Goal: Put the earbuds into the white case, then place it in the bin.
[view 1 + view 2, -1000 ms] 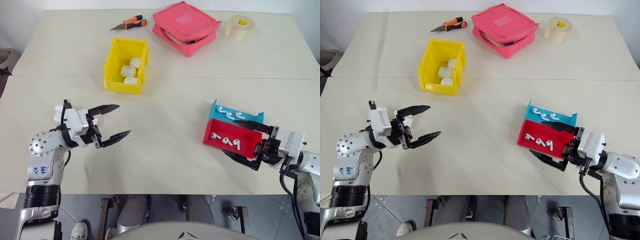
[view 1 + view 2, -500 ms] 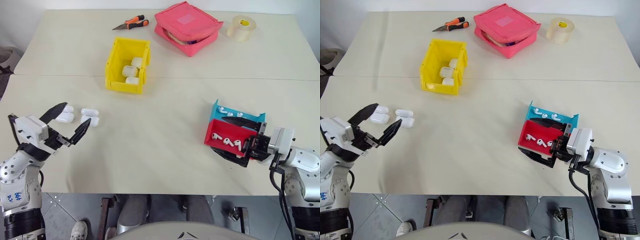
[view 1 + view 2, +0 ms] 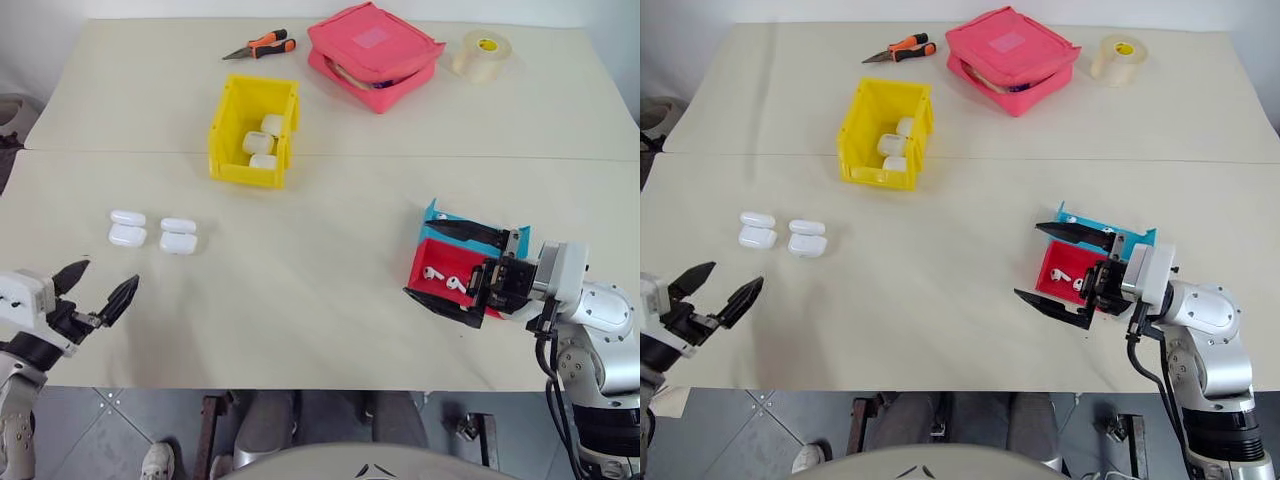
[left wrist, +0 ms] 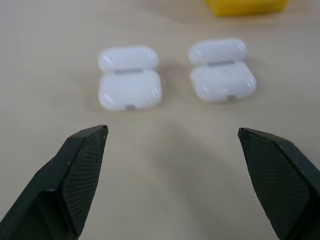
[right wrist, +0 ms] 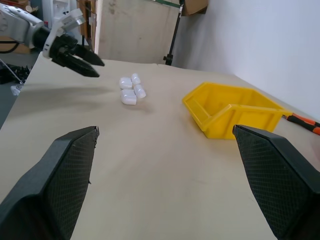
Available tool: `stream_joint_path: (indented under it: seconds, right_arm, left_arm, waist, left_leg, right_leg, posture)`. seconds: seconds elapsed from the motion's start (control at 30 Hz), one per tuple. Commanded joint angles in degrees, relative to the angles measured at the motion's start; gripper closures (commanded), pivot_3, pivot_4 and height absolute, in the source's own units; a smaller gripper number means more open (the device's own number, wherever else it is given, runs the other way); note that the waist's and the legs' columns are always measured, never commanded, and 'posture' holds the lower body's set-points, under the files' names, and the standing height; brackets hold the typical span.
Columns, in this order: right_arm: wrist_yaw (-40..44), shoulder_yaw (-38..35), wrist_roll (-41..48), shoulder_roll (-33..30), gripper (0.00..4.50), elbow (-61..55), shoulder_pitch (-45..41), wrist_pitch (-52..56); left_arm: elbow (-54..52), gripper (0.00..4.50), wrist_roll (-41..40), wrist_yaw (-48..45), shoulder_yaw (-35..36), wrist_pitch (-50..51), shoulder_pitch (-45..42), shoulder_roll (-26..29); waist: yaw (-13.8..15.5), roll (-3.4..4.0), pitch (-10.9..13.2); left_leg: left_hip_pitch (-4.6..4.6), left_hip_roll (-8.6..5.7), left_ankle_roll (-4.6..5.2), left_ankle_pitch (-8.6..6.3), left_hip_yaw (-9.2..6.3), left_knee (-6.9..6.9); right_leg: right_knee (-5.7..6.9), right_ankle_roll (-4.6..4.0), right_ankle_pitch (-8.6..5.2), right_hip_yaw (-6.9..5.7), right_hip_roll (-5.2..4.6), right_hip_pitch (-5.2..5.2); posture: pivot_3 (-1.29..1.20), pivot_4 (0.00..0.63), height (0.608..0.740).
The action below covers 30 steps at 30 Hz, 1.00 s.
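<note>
Two white cases (image 3: 127,228) (image 3: 179,236) lie side by side on the table's left part, lids folded back; the left wrist view shows them (image 4: 130,82) (image 4: 222,75) ahead of the fingers. My left gripper (image 3: 95,285) is open and empty, nearer the front edge than the cases and apart from them. The yellow bin (image 3: 253,130) stands farther back with several white cases inside. Earbuds (image 3: 433,272) lie in the red part of a red-and-teal tray (image 3: 442,256) at the right. My right gripper (image 3: 418,259) is open, its fingers spread over that tray, holding nothing.
At the back of the table sit a pink zip pouch (image 3: 372,52), a roll of tape (image 3: 478,52) and orange-handled pliers (image 3: 258,45). A seam (image 3: 400,157) crosses the table under the bin. The front edge runs just below both grippers.
My left gripper has drawn back to the left and toward the front edge, uncovering the two open cases. My right gripper has moved left over the tray, now covering the teal part.
</note>
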Motion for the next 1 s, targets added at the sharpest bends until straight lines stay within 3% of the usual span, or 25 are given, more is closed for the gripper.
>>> stream_joint_path:
  seconds: [0.03, 0.4, 0.6, 0.77, 1.0]
  right_arm:
    - [-0.2, -0.26, 0.93, 0.22, 0.0, -2.1, 0.13, 0.05]
    - [0.14, -0.53, 0.67, -0.21, 0.0, -1.62, 0.75, 0.19]
    - [-0.63, 0.17, 0.28, 0.33, 0.0, -2.5, 0.86, 0.63]
    - [-1.72, 0.46, 0.25, 0.48, 0.0, -3.8, 1.75, 0.81]
    - [-3.36, 0.57, 0.06, 0.52, 0.0, -5.64, 3.24, 0.93]
  left_arm:
    - [-5.19, 0.06, -0.9, 3.13, 1.16, 5.55, -0.75, 1.98]
    - [-16.78, 0.06, -4.36, 14.21, -5.32, 36.96, -13.29, 10.2]
    - [-20.4, 0.06, -5.29, 24.67, -7.58, 59.08, -25.59, 7.77]
    - [-19.46, 0.06, -2.15, 29.74, -9.88, 71.41, -35.35, 3.56]
    - [-16.49, 0.06, 0.16, 31.1, -13.87, 75.15, -40.24, 2.15]
  waist:
    - [-0.01, 0.0, 0.0]
    - [-0.33, 0.01, 0.0]
    - [-0.34, 0.01, 0.0]
    - [-0.27, 0.0, 0.0]
    - [-0.3, 0.0, 0.0]
  left_leg:
    - [0.0, 0.01, 0.0, 0.0, -0.01, 0.0]
    - [0.05, -0.19, -0.02, 0.0, 0.04, -0.08]
    - [0.09, -0.26, -0.05, 0.01, 0.04, -0.08]
    - [0.13, -0.29, -0.06, 0.02, 0.08, -0.09]
    - [0.19, -0.29, -0.1, 0.03, 0.14, -0.12]
  right_leg:
    - [0.01, 0.0, 0.0, 0.0, 0.0, 0.0]
    - [0.09, -0.04, -0.02, 0.11, 0.07, -0.07]
    - [0.16, -0.05, -0.03, 0.16, 0.08, -0.1]
    - [0.2, -0.05, -0.03, 0.22, 0.11, -0.1]
    - [0.2, -0.06, -0.03, 0.3, 0.13, -0.1]
  posture:
    - [0.0, 0.15, 0.74]
    - [0.0, 0.15, 0.74]
    - [0.0, 0.15, 0.74]
    - [0.0, 0.15, 0.74]
    - [0.0, 0.15, 0.74]
